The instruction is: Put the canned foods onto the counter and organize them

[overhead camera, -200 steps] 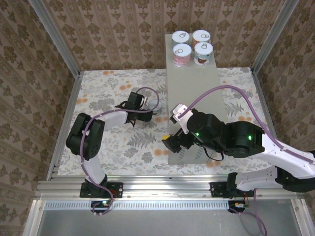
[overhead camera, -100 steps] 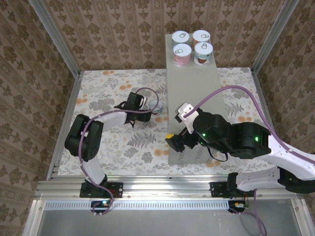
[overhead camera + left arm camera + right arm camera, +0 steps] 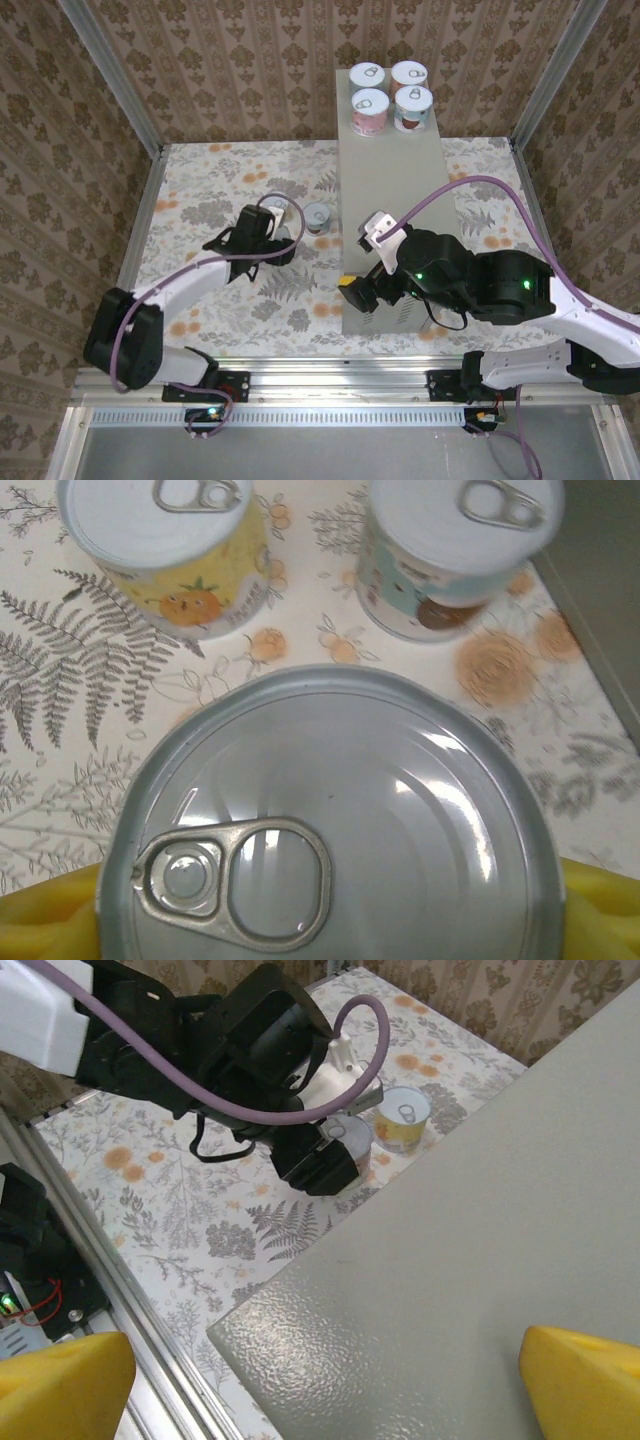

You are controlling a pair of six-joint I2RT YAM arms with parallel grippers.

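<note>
Left end effector (image 3: 320, 920) clamped on a tin (image 3: 330, 770) near a yellow tin (image 3: 175, 555) and a teal tin (image 3: 440, 560) on the floral floor (image 3: 60, 690); right end effector (image 3: 320, 1385) spread wide, empty, over the grey table (image 3: 480, 1190).

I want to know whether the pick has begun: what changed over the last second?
The left gripper closed on a can on the floor. Its arm's elbow swung toward the near edge and its wrist drew back to the left. The right gripper shifted only slightly over the near end of the counter, jaws open as before. The four cans at the counter's far end and the teal can beside it stayed put.
</note>
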